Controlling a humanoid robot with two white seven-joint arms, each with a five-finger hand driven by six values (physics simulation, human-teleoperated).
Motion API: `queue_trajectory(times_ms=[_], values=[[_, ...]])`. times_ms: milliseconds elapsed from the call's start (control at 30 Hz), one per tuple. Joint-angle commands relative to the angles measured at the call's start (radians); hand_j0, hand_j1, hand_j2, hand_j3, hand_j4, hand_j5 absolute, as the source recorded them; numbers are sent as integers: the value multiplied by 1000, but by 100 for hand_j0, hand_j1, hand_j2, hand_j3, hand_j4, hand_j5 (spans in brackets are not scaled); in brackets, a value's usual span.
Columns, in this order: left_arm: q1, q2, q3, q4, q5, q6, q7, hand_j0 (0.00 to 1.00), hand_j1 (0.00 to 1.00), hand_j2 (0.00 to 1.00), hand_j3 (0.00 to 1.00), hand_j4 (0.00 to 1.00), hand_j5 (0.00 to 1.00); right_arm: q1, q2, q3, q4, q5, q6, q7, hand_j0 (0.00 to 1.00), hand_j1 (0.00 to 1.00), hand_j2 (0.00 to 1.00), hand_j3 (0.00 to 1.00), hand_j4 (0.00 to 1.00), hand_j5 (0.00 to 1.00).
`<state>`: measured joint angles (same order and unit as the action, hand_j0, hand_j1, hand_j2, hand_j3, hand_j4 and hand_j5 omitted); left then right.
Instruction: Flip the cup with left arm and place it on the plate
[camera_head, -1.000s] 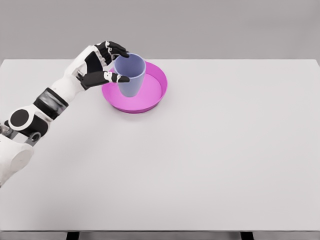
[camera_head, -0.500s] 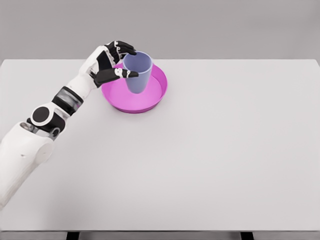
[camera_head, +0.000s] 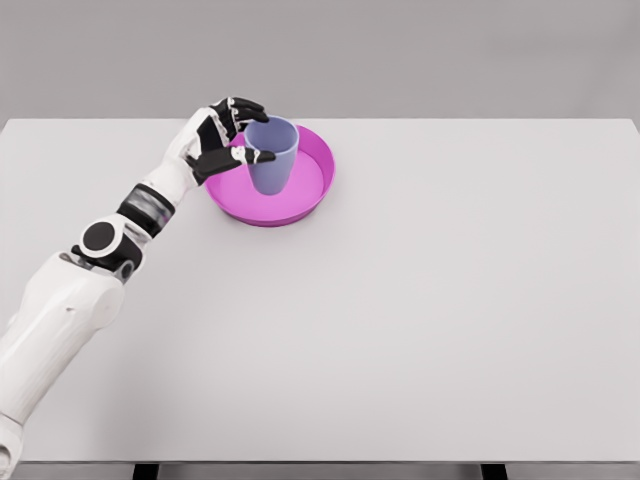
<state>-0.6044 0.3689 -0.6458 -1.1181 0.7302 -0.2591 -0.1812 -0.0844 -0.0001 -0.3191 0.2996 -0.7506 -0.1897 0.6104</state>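
One pale blue plastic cup (camera_head: 271, 157) is standing upright, mouth up, in one round magenta plate (camera_head: 312, 190) on the white bench (camera_head: 430, 300). The left robot hand (camera_head: 226, 137) is grasping the cup's rim side; nothing is obstructing.

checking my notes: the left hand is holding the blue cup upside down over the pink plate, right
Not quite. The cup is upright, not upside down: the head view shows its open mouth facing up. The rest holds: the left hand grips the blue cup, and it is over the pink plate.
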Motion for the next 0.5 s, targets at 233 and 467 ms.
queue_trajectory(times_ms=[233, 467], values=[[-32, -18, 2, 53, 1, 0, 0, 49, 49, 49, 49, 49, 49, 0, 0, 0, 0, 1, -1, 0, 100, 100, 100, 100, 100, 100], [-52, -44, -2, 116, 0, 0, 0, 49, 49, 49, 49, 49, 49, 0, 0, 0, 1, 1, -1, 0, 100, 100, 100, 100, 100, 100]])
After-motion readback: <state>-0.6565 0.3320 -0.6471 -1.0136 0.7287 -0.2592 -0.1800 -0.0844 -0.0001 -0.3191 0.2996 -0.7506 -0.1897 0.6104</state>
